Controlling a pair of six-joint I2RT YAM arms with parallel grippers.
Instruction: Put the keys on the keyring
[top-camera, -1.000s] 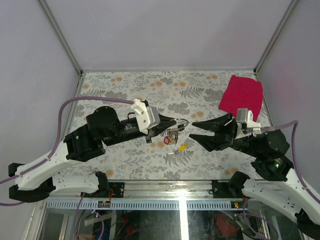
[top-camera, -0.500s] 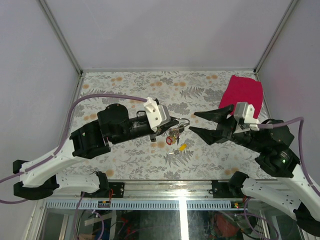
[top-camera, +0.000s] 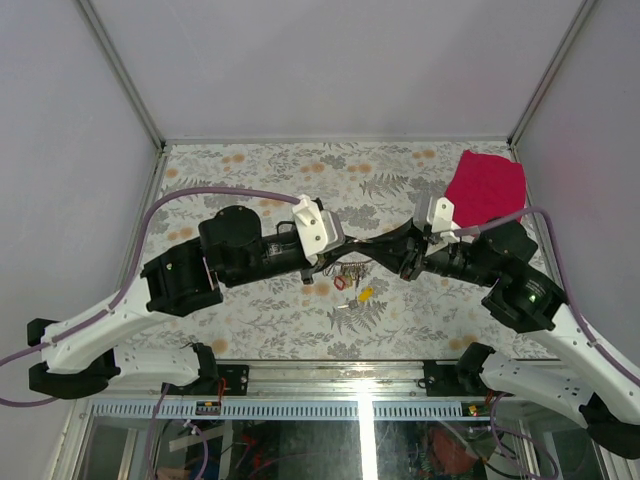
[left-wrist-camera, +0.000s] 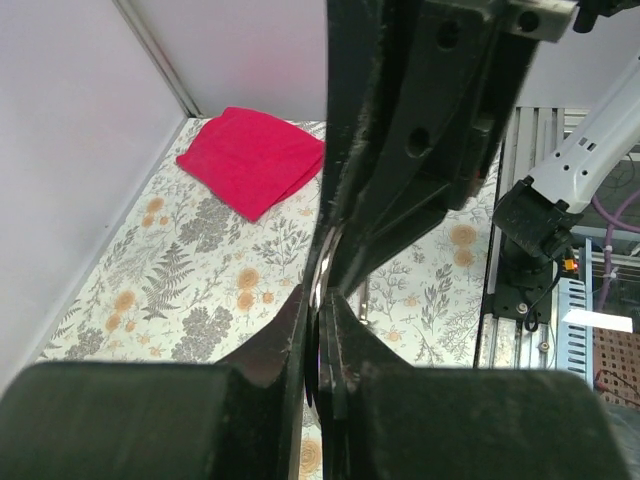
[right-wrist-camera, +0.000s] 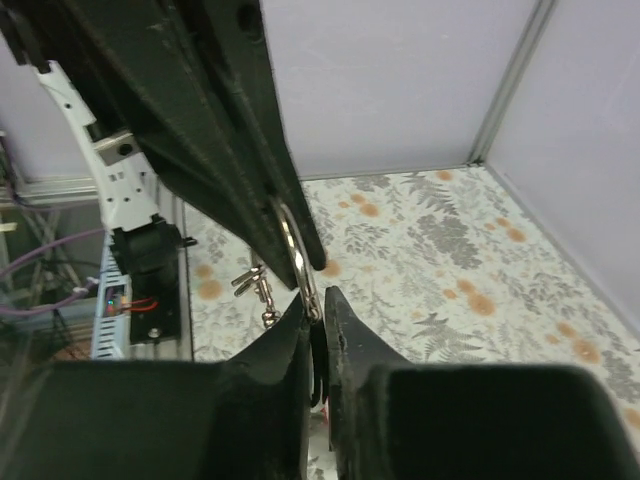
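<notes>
The silver keyring (top-camera: 373, 246) is held in the air between both grippers. My left gripper (top-camera: 362, 249) is shut on it; in the left wrist view (left-wrist-camera: 322, 302) the ring's edge (left-wrist-camera: 320, 270) runs up between the fingertips. My right gripper (top-camera: 388, 248) is shut on the ring's other side, and in the right wrist view (right-wrist-camera: 318, 300) the ring (right-wrist-camera: 296, 250) enters its tips. A bunch of keys (top-camera: 348, 268) with a red head (top-camera: 340, 283) hangs below the ring; metal parts of it show in the right wrist view (right-wrist-camera: 255, 285). A yellow-headed key (top-camera: 365, 294) and another small key (top-camera: 345, 305) lie on the table.
A folded red cloth (top-camera: 485, 188) lies at the back right corner, also in the left wrist view (left-wrist-camera: 255, 160). The floral table (top-camera: 250, 170) is walled on three sides. The arm bases and a metal rail (top-camera: 330, 405) line the near edge.
My right gripper has swung left from open and apart to shut on the ring. My left gripper moved slightly right, still holding the ring with its keys.
</notes>
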